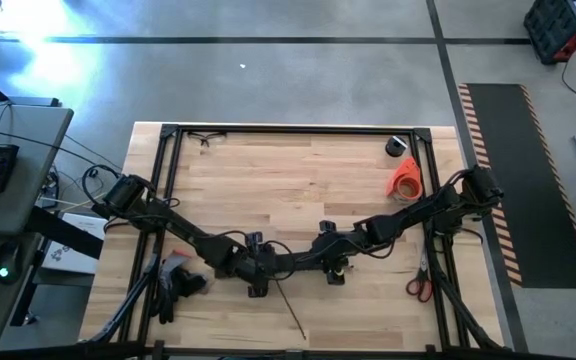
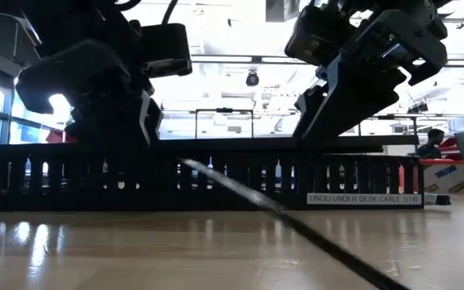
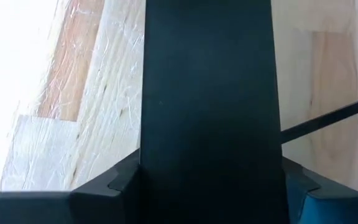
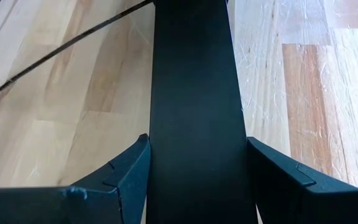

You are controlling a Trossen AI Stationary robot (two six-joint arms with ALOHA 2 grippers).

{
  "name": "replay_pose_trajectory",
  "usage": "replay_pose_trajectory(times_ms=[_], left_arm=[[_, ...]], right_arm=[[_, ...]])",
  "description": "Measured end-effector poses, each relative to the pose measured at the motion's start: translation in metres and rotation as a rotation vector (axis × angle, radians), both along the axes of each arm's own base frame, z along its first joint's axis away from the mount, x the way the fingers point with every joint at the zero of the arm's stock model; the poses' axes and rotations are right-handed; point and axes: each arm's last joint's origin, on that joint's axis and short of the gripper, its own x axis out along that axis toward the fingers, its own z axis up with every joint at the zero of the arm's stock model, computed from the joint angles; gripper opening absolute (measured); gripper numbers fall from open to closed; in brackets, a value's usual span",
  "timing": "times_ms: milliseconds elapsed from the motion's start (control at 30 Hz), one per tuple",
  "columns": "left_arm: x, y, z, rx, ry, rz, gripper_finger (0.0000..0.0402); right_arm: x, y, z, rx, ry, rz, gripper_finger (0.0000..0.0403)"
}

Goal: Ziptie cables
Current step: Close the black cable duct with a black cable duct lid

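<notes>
Leftmost, we see gloves (image 1: 175, 265) lying loose on table (image 1: 298, 170), front-left, beside left arm. Left gripper (image 1: 257, 278) at front centre, jaws pinching edges of black slotted strip (image 3: 207, 93). Thin dark strand (image 1: 288, 308) on wood nearby. Right gripper (image 1: 333, 268) close alongside, jaws pinching strip too. Red-handled scissors (image 1: 420, 287) far right.

Daylight glares white across the table (image 3: 17, 74) beside the left jaws, while the low view shows backlit, silhouetted arms and a blurred foreground
</notes>
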Motion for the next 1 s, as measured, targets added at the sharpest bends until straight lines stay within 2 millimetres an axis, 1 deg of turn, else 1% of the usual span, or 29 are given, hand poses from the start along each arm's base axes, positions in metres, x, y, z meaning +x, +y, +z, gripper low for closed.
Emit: replay_pose_trajectory(times_ms=[233, 300, 467, 567, 667, 800, 1000], left_arm=[[-0.001, -0.001, 0.001, -0.021, 0.005, -0.01, 0.0197], [0.0, 0.0, 0.001, -0.042, 0.016, -0.026, 0.022], [0.001, 0.003, 0.001, -0.088, 0.055, -0.087, 0.0294], [0.001, 0.004, 0.005, -0.087, 0.049, -0.09, 0.0316], [0.001, 0.005, 0.015, -0.086, 0.028, -0.102, 0.0323], [0.0, 0.006, 0.033, -0.085, -0.02, -0.128, 0.0323], [-0.007, 0.008, 0.067, -0.102, -0.127, -0.144, 0.0321]], right_arm=[[0.0, 0.0, 0.0, 0.004, -0.002, 0.0, 0.0205], [0.0, 0.0, 0.0, 0.006, -0.001, -0.001, 0.0205], [0.0, 0.0, 0.0, 0.006, -0.001, 0.0, 0.0205], [0.0, 0.0, 0.0, 0.004, -0.001, -0.001, 0.0205], [0.0, 0.0, 0.0, 0.003, 0.002, -0.003, 0.0205], [0.0, 0.0, 0.0, 0.002, 0.002, -0.002, 0.0205], [0.0, -0.001, 0.0, -0.005, 0.006, -0.013, 0.0205]])
